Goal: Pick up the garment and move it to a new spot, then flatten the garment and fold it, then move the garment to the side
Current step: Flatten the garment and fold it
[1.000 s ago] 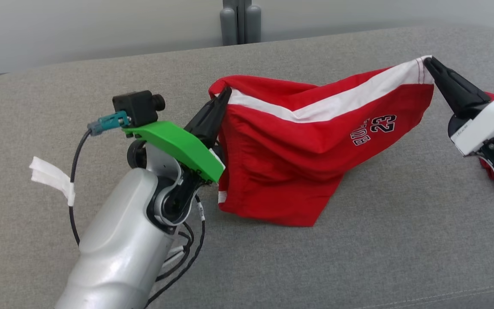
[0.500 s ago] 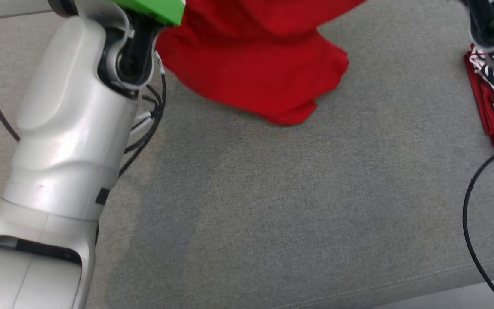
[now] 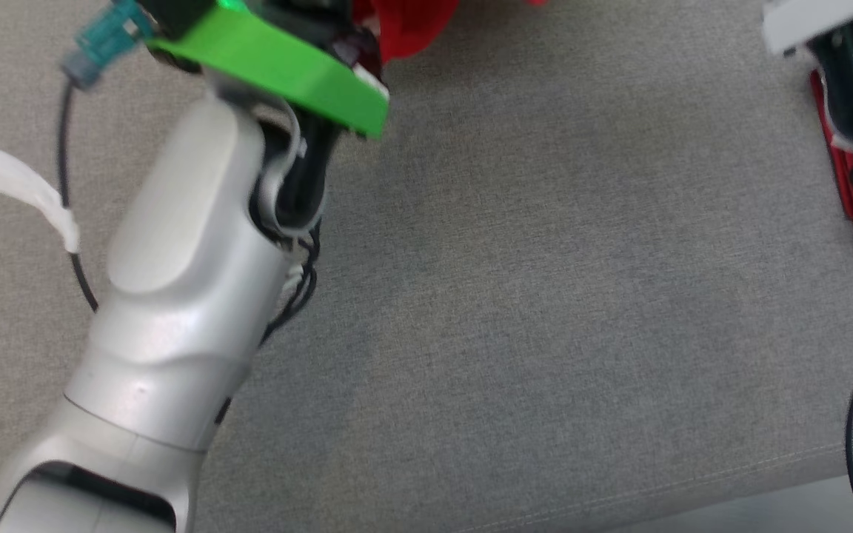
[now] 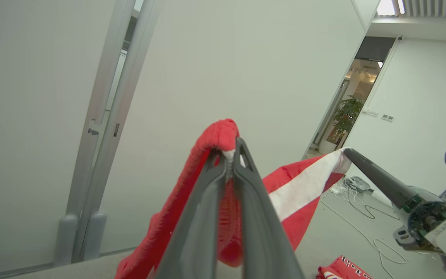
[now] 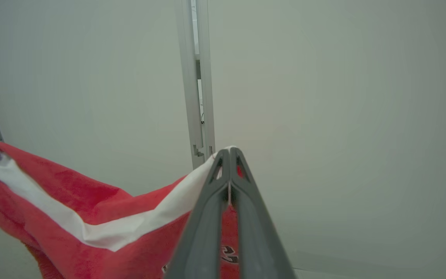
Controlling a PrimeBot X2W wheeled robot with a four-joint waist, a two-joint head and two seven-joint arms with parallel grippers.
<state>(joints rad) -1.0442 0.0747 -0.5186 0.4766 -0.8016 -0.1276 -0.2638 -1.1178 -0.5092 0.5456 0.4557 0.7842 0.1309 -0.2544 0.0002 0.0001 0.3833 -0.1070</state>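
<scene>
Right wrist view: red garment (image 5: 91, 209), white stripe, hanging.

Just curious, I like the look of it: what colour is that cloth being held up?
The garment is red with a white stripe, clearest in the right wrist view.

Your garment (image 5: 110, 205) is soft matt cloth, the fingers (image 4: 203, 217) matt dark plastic, the arm (image 3: 175, 281) glossy, the cushion (image 3: 545, 333) coarse weave.
</scene>
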